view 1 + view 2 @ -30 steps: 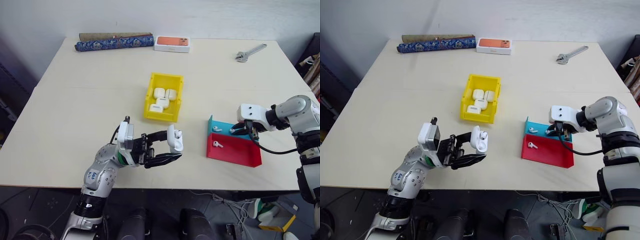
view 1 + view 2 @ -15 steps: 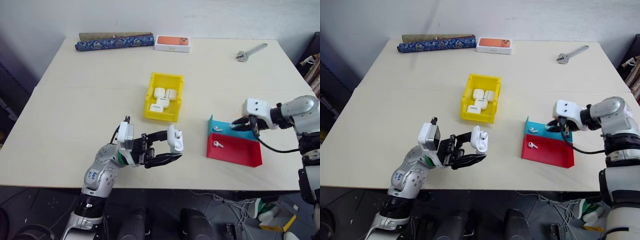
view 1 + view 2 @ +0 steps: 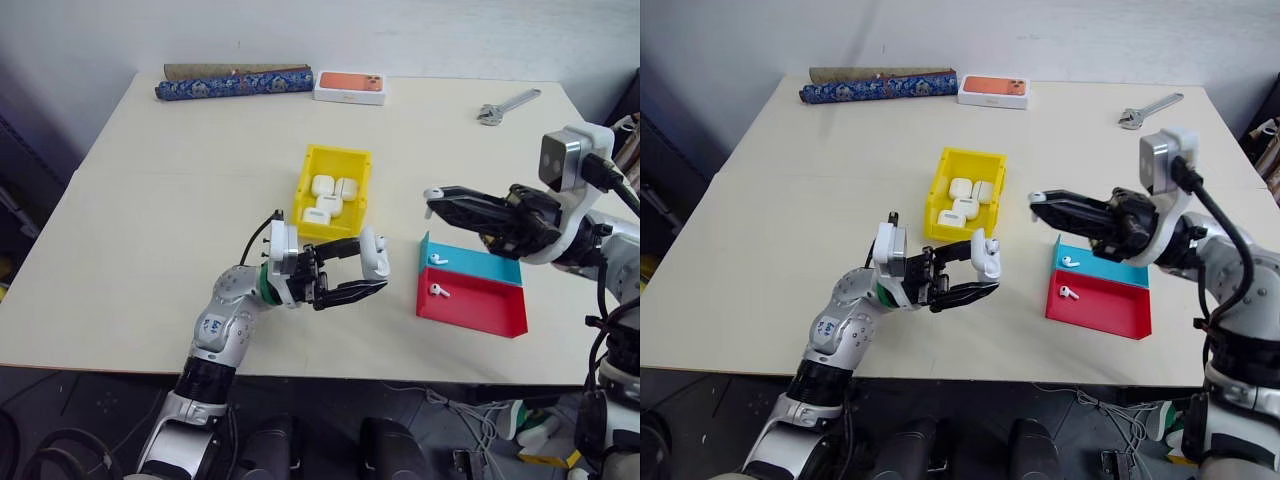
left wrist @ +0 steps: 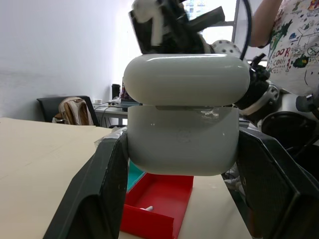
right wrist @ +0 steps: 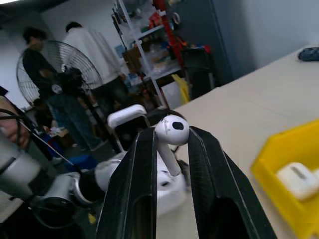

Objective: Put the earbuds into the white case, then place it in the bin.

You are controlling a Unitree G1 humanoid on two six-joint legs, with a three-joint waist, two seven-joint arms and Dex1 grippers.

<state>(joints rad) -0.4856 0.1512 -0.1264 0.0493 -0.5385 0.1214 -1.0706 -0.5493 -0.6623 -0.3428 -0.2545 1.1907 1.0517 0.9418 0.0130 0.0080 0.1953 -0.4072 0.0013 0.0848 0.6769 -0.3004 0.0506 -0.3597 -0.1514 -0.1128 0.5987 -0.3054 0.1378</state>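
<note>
White case (image 3: 375, 252) clamped in left gripper (image 3: 372, 273) above table (image 3: 150, 200), lid looked open. Right gripper (image 3: 432, 199) pinched earbud (image 5: 171, 134) nearby. Insertion step pending, then bin (image 3: 352, 222).

Bin (image 3: 334, 165), frame centre, holding cases (image 3: 333, 196). Two trays (image 3: 470, 290) lower right, one earbud (image 3: 435, 291) in each. Box (image 3: 349, 87), roll (image 3: 232, 84) along top; wrench (image 3: 508, 105) upper right.

Silver arms, blk tools (image 3: 372, 274), blk cables.
</note>
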